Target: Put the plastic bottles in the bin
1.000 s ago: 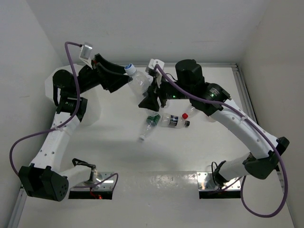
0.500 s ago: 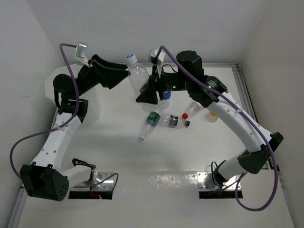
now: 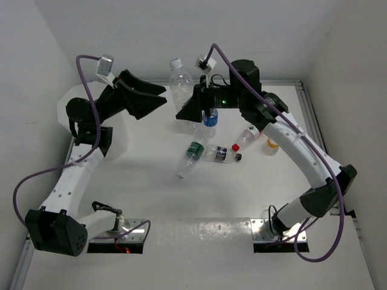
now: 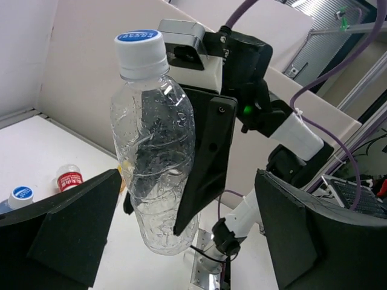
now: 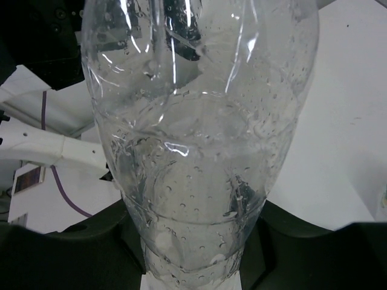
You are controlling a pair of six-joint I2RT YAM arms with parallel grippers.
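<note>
Unlabelled bottle (image 4: pixel 151 127): clear glossy plastic, thin, dimpled, droplets on the inner wall. Cap (image 4: pixel 141 51): smooth white plastic. Right gripper (image 4: pixel 163 190) jaws: matt black. Bench (image 3: pixel 151 193): smooth matt white. Mounting plates (image 3: pixel 266 232) at the bench's near edge: shiny bare metal.

White table (image 3: pixel 181 199) is filling the top view, with its surface glaring a bit toward the near edge. White walls are boxing it in: back wall (image 3: pixel 181 36) along the far edge, left wall (image 3: pixel 24 90) and right wall (image 3: pixel 357 90) along the sides. Aluminium rail (image 3: pixel 310 115) is running down the right edge from the far-right corner. Two shiny metal plates are sitting at the near edge, well apart: left plate (image 3: pixel 121 232) and right plate (image 3: pixel 263 231). Slatted grey panel (image 4: pixel 326 12) is showing beyond the wall top in the left wrist view, too blurred to identify.
</note>
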